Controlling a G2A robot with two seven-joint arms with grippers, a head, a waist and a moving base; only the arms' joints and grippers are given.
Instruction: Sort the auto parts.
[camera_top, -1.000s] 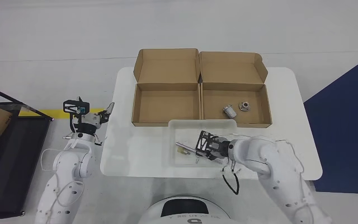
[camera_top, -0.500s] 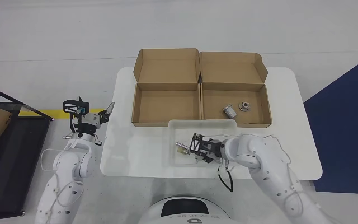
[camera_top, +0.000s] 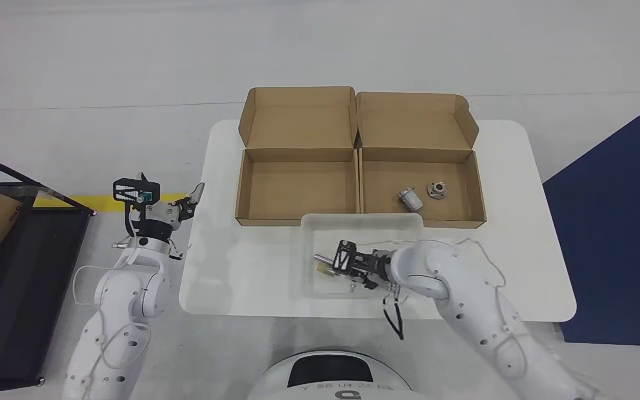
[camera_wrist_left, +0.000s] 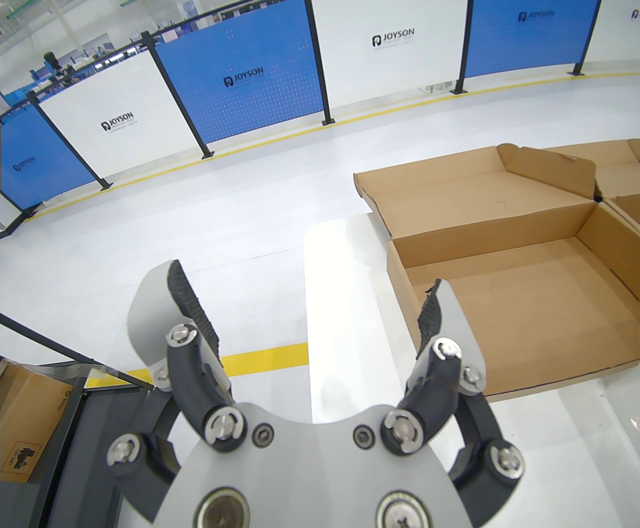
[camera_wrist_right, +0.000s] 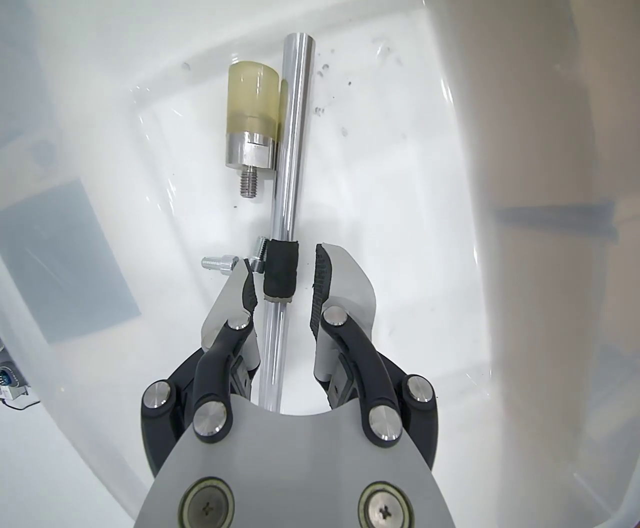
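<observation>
My right gripper (camera_wrist_right: 283, 272) sits in the clear plastic bin (camera_top: 330, 222), fingers narrowly apart around the shiny steel rod with 1 black tape band (camera_wrist_right: 291, 130), while my left gripper (camera_wrist_left: 306, 300) hangs wide open.

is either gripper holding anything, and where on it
Nothing held yet: the right gripper stands open astride the metal rod at its black band; the left gripper is open, empty.

A factory or industrial hall: a wide, glossy pale floor (camera_wrist_left: 225, 215) marked with a yellow line (camera_wrist_left: 265, 355), blue and white perforated partition panels (camera_wrist_left: 250, 100) on black posts, and open cardboard boxes (camera_top: 298, 187) on a white surface (camera_top: 515, 240).
</observation>
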